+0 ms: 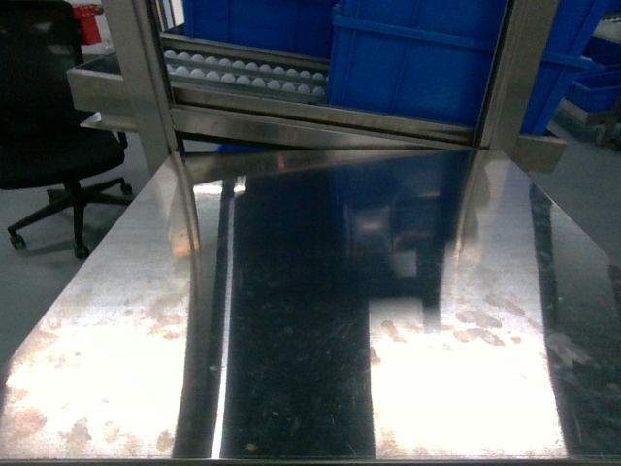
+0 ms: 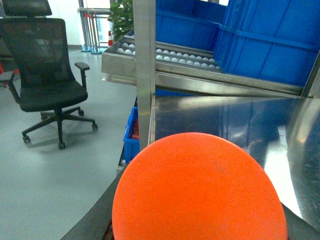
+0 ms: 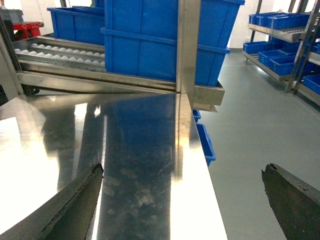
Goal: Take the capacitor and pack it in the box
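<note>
Right claw [image 3: 182, 200] gapes wide over the bare steel surface [image 1: 291, 340]; left claw holds a round orange object. That is likely the capacitor—packing comes next, likely into the blue bins [image 3: 150, 45] ahead.

From my seat the head view is washed out low on the steel table [image 1: 116, 320]: two white glare patches burn out the surface, split by a dark mirrored band. I see overhead light bouncing off the metal. The blue bins [image 1: 417, 68] look saturated and slightly soft. In the left wrist view an orange disc [image 2: 200, 190] sits close and blurred. The right wrist view is evenly lit, with dark, unfocused fingers [image 3: 65, 207] at its bottom edge.
</note>
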Controlling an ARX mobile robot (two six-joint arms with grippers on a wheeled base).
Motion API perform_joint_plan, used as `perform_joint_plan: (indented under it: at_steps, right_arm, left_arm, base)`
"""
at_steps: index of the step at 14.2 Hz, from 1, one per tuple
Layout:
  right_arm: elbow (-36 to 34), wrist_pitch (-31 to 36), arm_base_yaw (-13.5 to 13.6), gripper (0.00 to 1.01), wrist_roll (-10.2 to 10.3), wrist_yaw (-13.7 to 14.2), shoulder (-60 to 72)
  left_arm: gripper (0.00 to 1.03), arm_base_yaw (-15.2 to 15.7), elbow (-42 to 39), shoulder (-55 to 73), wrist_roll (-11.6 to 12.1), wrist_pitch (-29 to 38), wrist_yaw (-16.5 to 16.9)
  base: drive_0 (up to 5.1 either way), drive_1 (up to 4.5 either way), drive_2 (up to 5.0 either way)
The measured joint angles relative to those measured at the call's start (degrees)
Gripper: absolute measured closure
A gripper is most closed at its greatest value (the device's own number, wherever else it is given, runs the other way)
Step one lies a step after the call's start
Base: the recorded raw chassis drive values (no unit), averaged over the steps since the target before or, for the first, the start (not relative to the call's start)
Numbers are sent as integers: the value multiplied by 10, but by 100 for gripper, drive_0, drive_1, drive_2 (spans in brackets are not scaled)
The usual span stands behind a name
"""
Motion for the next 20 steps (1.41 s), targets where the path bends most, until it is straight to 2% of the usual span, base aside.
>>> perform_joint_plan:
  at_steps: [20]
  right_arm:
    - [0,0,0,3,0,0,0]
  left_arm:
    - [59,0,0,0,2,0,0]
  base:
    - [0,0,0]
